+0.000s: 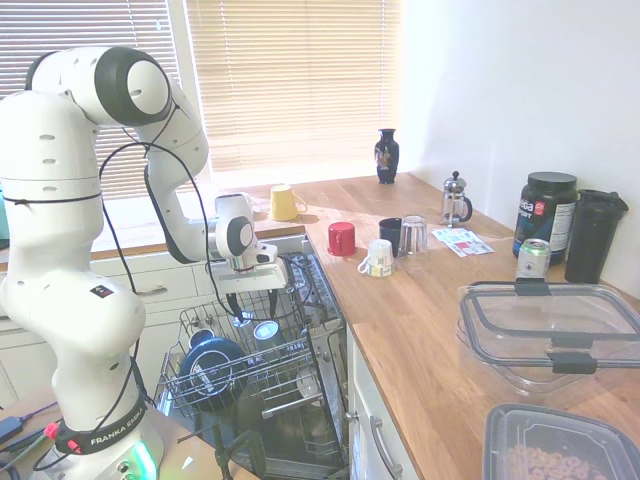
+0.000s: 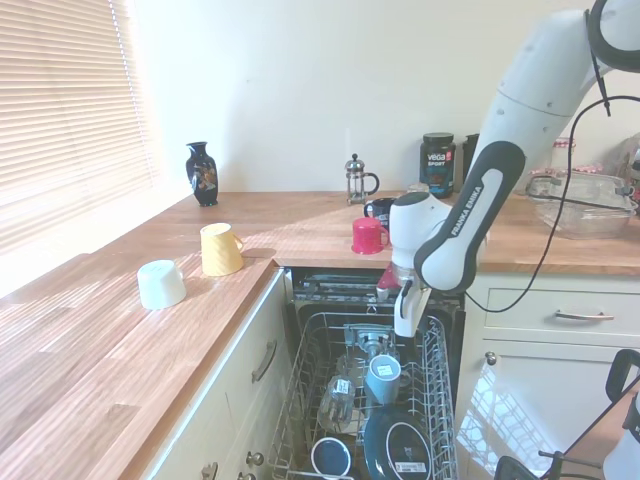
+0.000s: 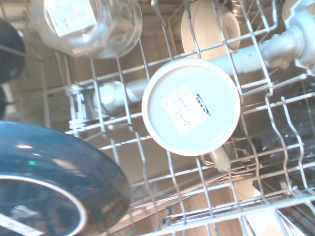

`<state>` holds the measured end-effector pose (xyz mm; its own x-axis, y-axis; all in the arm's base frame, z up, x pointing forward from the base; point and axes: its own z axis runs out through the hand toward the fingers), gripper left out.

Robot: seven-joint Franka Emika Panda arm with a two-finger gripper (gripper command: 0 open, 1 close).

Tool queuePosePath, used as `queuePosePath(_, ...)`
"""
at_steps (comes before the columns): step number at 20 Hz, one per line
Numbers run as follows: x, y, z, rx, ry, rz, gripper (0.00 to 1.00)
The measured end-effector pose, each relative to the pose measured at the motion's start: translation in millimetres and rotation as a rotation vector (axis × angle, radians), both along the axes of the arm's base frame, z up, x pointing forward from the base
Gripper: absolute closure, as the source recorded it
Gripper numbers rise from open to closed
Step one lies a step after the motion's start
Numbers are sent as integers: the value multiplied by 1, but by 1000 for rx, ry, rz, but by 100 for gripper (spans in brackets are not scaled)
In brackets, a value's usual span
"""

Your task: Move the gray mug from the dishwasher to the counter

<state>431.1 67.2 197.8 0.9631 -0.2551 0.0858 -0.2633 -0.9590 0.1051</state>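
First exterior view: white arm on the left, bent over the open dishwasher (image 1: 322,292), with the gripper (image 1: 236,300) hanging just above the pulled-out wire rack (image 1: 290,378). Its grip is spread apart. Right below it, the gray mug (image 1: 266,330), bottom up, inside the rack and near the far end. Dark blue plates (image 1: 210,365) standing just left of the mug. To the right, the long wooden counter (image 1: 420,320), its edge running beside the rack. Bare wood along that near edge, past the red cup (image 1: 341,238), the white cup (image 1: 378,258), the black mug (image 1: 390,233) and the clear glass (image 1: 413,235). Second exterior view: arm coming down from the right, gripper (image 2: 404,320) just over the gray mug (image 2: 382,378), not touching it. Open air above the mug. A clear glass (image 2: 338,400) close on its left, a dark plate (image 2: 400,445) nearer the front, the rack's side wall (image 2: 436,400) on its right. Counter (image 2: 300,230) behind the dishwasher with bare wood between the red cup (image 2: 367,235) and the yellow cup (image 2: 220,248). Wrist view: round pale bottom of the gray mug (image 3: 191,105) in the middle, with a sticker on it, thin rack wires (image 3: 275,123) all around, and a small handle poking out one side. Dark blue plate (image 3: 54,182) and clear glass (image 3: 86,24) close by, neither touching the mug.
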Motion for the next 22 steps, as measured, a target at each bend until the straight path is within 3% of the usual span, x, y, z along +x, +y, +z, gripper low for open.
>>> queuePosePath(10,18,6,-66,-35,-50,98,0)
queuePosePath(14,30,5,-83,-45,-123,141,0)
queuePosePath(22,24,14,-133,-56,-132,158,0)
